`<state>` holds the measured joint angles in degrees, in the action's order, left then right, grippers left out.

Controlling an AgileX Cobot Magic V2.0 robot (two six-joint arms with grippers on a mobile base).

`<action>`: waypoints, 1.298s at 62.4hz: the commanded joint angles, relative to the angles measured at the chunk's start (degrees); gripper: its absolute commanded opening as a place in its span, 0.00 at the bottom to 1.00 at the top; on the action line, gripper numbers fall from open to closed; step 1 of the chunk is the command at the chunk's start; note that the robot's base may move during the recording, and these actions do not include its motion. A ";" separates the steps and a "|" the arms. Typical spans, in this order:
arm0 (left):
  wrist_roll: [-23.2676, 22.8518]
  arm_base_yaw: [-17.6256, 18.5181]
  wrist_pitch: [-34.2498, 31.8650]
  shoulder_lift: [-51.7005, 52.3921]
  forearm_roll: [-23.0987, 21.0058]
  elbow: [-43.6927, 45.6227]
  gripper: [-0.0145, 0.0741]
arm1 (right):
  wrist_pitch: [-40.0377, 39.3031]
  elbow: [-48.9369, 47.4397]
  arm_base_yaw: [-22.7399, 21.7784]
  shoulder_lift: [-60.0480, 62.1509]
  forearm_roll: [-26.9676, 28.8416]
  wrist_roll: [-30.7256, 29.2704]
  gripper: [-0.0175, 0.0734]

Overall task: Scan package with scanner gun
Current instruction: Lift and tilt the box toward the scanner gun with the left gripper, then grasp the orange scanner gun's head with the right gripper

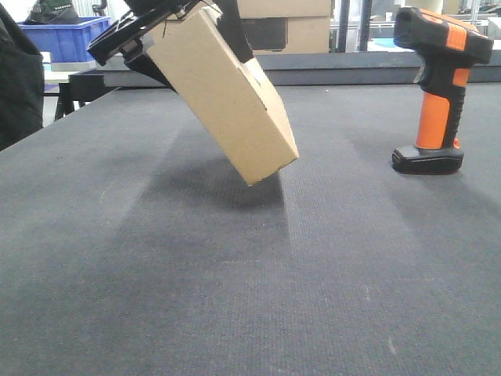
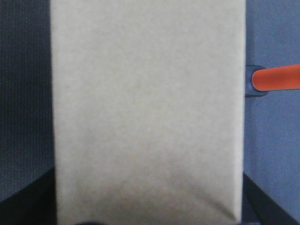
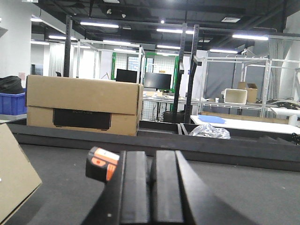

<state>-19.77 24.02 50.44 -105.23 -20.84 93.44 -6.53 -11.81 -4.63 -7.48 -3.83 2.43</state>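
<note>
Left claw (image 1: 178,27) is gripping the package (image 1: 227,94) by its top end, holding it tilted, with the low corner at or just off the bench (image 1: 156,298); can't tell which. Probably angling a face toward the scanner gun (image 1: 438,86), which is standing upright on its foot well to the right, untouched. Label isn't clearly showing, so I can't confirm aim. Right claw (image 3: 151,187) is moving, closed and empty, low over the bench, with the scanner head just left of it. I'm guessing it needs opening before taking the orange handle. Wider box (image 3: 84,105) is sitting behind, not involved.
</note>
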 commanded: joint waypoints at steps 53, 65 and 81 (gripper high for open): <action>-0.40 0.30 -2.15 0.27 -0.62 0.01 0.04 | -27.57 -8.10 -0.21 -50.88 0.59 6.52 0.01; -0.40 0.30 -2.15 0.27 -0.62 0.01 0.04 | -34.20 -8.21 3.62 -62.67 8.96 6.52 0.02; -0.40 0.30 -2.25 0.27 -0.13 0.01 0.04 | -45.24 -9.88 12.15 -75.22 20.15 3.73 0.01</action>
<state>-19.88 24.02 49.50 -105.28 -20.74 93.44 -47.78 -20.31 5.38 -79.58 10.58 8.51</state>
